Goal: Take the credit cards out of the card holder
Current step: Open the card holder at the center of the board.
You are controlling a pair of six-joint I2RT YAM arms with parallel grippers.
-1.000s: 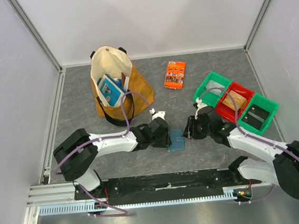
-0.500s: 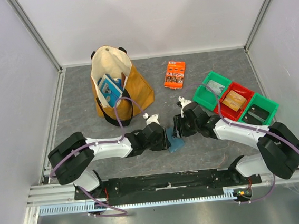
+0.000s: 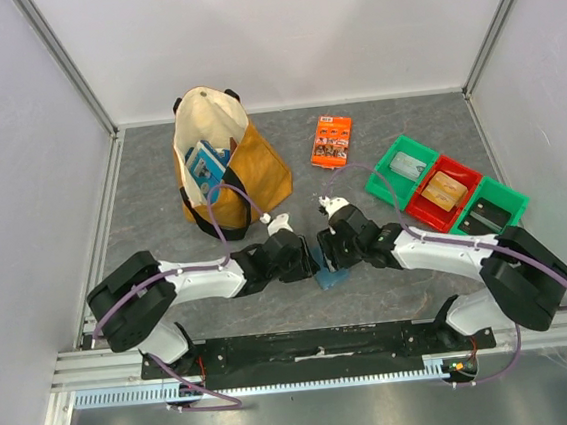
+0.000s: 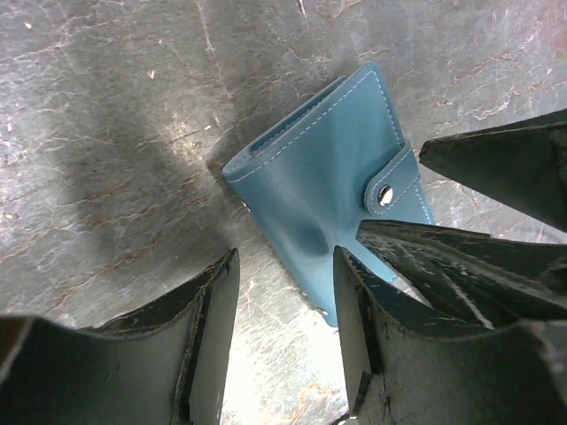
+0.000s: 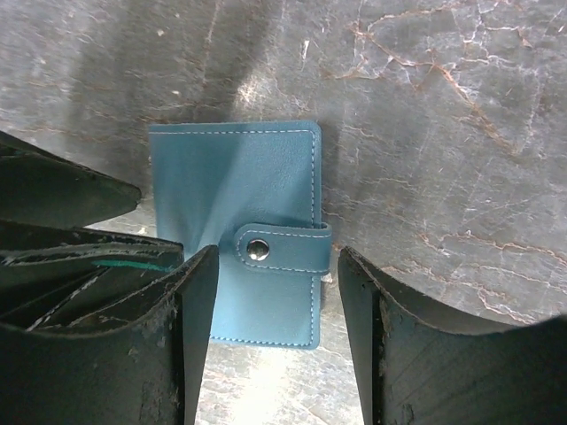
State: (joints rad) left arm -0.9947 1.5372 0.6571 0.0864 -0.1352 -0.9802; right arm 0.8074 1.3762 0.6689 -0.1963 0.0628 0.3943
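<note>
The card holder (image 3: 332,274) is a light-blue wallet lying flat on the grey table, shut by its snapped tab (image 5: 282,249). The credit cards are hidden inside it. My left gripper (image 4: 282,329) is open at one corner of the card holder (image 4: 323,173); its right finger (image 4: 354,305) touches the cover where the cover is dented. My right gripper (image 5: 279,314) is open low over the tab edge of the card holder (image 5: 235,181), which lies between its fingers. In the top view, left gripper (image 3: 309,264) and right gripper (image 3: 325,254) meet tip to tip over the holder.
A tan tote bag (image 3: 227,173) with a blue-and-white box inside stands at the back left. An orange printed packet (image 3: 332,139) lies at the back centre. A row of green and red bins (image 3: 448,193) sits to the right, close to the right arm.
The right arm has shifted slightly left at the card holder, and its jaws have opened wider. The left gripper has stayed almost in place. The holder now lies more askew.
</note>
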